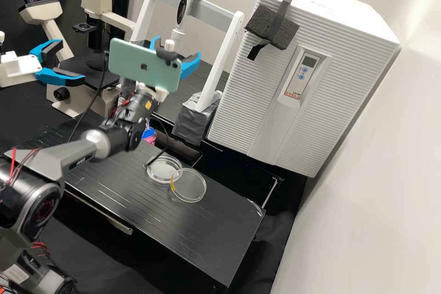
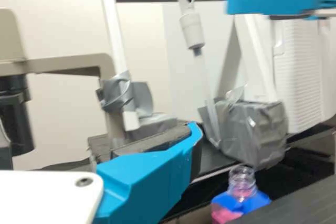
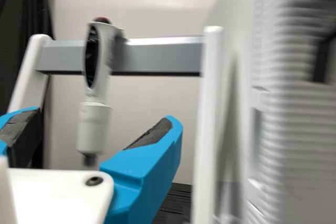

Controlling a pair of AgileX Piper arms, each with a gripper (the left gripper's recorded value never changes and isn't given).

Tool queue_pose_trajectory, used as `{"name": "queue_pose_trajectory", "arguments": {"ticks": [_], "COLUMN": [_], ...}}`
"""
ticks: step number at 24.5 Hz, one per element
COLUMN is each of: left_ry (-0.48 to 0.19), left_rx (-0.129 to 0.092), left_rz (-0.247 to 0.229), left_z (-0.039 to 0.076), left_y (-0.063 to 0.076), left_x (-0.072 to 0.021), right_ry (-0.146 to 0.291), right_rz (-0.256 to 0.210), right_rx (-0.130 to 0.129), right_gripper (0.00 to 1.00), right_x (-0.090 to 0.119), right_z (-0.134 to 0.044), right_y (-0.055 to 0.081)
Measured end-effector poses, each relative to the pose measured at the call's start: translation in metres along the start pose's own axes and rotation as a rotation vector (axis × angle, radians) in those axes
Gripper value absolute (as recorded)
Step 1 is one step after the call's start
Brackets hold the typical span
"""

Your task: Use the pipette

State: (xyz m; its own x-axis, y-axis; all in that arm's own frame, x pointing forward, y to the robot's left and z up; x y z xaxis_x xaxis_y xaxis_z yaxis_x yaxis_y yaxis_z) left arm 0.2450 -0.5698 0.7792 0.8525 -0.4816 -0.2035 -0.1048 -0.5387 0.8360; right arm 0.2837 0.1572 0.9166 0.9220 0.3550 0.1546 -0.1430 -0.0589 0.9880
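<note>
The pipette (image 1: 183, 8) hangs upright on the grey crossbar of a white stand (image 1: 216, 69) at the back of the bench. My right gripper (image 1: 172, 53) is open just in front of the pipette's lower barrel (image 3: 93, 121), one blue finger (image 3: 149, 153) on each side of it and not touching. My left gripper (image 1: 55, 60) stands open and empty at the far left, by the microscope. One of its blue fingers (image 2: 152, 174) shows in the left wrist view, with the pipette (image 2: 190, 22) farther off.
Two clear petri dishes (image 1: 164, 168) (image 1: 189, 185) lie on the black bench. A small bottle of pink liquid (image 2: 240, 195) stands near the stand's taped foot (image 1: 195, 117). A microscope (image 1: 69, 87) is at the left and a big white ribbed unit (image 1: 312, 78) at the right.
</note>
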Motion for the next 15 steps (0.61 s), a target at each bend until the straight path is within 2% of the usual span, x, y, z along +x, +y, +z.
{"name": "queue_pose_trajectory", "arguments": {"ticks": [1,4,6,7,9,11,12,14,15], "left_ry": [0.009,0.059,0.097,0.114,0.146,0.179,0.215,0.24,0.273], "left_rx": [0.009,0.018,0.039,0.042,0.055,0.068,0.075,0.067,0.048], "left_rz": [-0.003,-0.014,-0.021,-0.016,0.003,0.046,0.076,0.105,0.102], "left_z": [0.0,-0.002,-0.002,-0.002,0.0,0.002,0.002,0.002,0.0], "left_y": [-0.002,-0.006,-0.009,-0.009,-0.009,-0.008,-0.008,-0.008,-0.009], "left_x": [-0.0025,-0.0105,-0.0162,-0.0184,-0.0229,-0.0277,-0.0308,-0.035,-0.0362], "right_ry": [-0.015,-0.056,-0.114,-0.136,-0.16,-0.172,-0.172,-0.182,-0.189], "right_rz": [0.013,0.054,0.105,0.131,0.183,0.257,0.278,0.271,0.265], "right_rx": [0.009,0.014,-0.008,-0.02,-0.045,-0.068,-0.073,-0.079,-0.08], "right_gripper": [1.0,1.0,1.0,1.0,1.0,1.0,1.0,1.0,1.0], "right_x": [-0.004,-0.018,-0.029,-0.035,-0.046,-0.059,-0.066,-0.075,-0.079], "right_z": [0.005,0.022,0.035,0.04,0.048,0.057,0.061,0.064,0.066], "right_y": [0.0,-0.004,-0.007,-0.008,-0.011,-0.014,-0.017,-0.022,-0.024]}}
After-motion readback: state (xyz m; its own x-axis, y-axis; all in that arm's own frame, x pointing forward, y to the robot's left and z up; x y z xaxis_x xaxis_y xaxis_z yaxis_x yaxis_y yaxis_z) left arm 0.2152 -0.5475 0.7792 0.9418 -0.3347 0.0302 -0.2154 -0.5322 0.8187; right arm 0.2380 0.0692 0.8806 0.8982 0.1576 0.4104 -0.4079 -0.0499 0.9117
